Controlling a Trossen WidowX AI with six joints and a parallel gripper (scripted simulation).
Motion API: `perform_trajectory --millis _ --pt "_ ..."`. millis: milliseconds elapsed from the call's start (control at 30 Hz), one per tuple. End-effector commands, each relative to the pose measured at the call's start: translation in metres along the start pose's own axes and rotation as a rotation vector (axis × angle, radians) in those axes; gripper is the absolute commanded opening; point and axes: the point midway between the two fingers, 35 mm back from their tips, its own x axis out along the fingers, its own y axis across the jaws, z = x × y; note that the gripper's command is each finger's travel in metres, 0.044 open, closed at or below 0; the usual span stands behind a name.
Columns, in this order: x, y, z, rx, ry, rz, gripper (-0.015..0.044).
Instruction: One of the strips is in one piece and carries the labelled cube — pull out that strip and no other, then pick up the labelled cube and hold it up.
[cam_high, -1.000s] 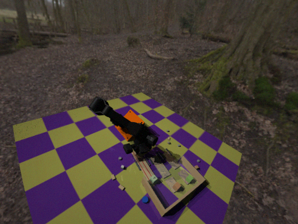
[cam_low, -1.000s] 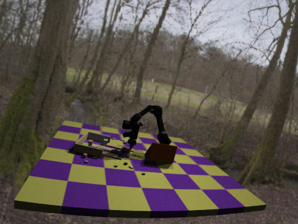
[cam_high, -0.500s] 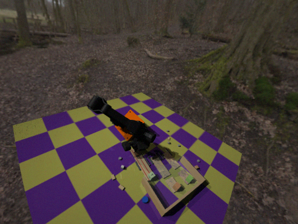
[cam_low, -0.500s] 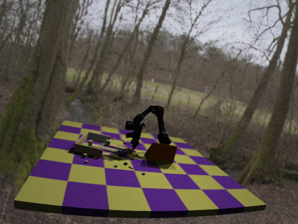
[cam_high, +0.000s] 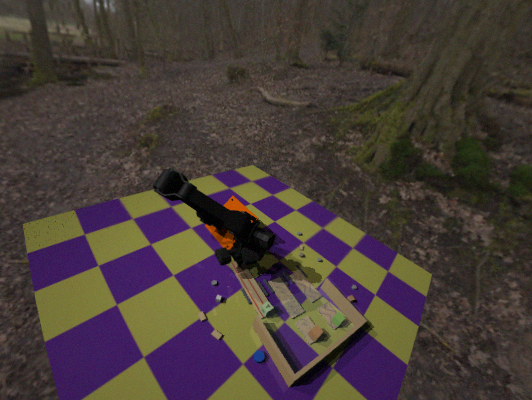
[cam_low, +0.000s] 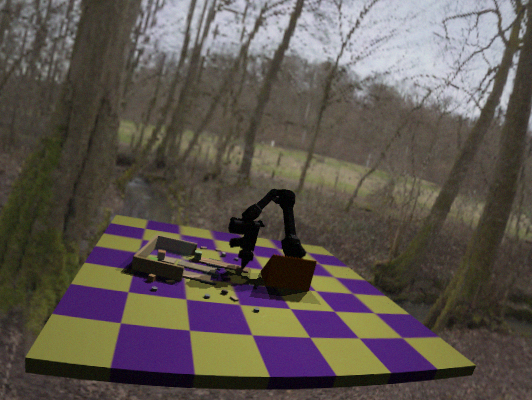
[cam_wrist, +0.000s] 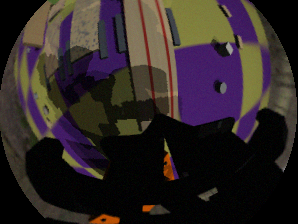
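Note:
The striped strip (cam_high: 250, 288) (cam_wrist: 157, 30), pale with two red lines, lies in one piece, its far part at the tray's open side. A pale green cube with a dark mark (cam_high: 267, 308) (cam_low: 198, 255) sits on its tray-side end. My gripper (cam_low: 244, 269) (cam_wrist: 158, 116) is shut, pointing down, with its tips at the strip's robot-side end; contact is hard to see. Two mottled strips lie beside it, each with a gap: the middle one (cam_high: 286, 298) (cam_wrist: 85, 30) has an orange cube (cam_high: 316, 333) (cam_low: 161, 254) on its far piece, the other (cam_high: 305, 286) a green cube (cam_high: 338, 319).
A wooden tray wall (cam_high: 345, 306) (cam_low: 157, 268) surrounds the far strip pieces. Low grey bars (cam_high: 246, 296) (cam_wrist: 172, 27) flank the strips. A blue disc (cam_high: 259, 356) and small scattered blocks lie outside the wall. An orange panel (cam_high: 219, 237) stands by the arm's base.

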Motion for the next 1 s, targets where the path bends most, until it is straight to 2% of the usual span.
perform_trajectory --millis 0,533,967 --pt "0.004 -0.001 -0.014 -0.007 0.027 -0.001 0.0000" --pt "0.003 -0.002 -0.038 -0.008 0.028 -0.001 0.0000" --pt "0.003 -0.002 -0.039 -0.008 0.028 -0.001 0.0000"
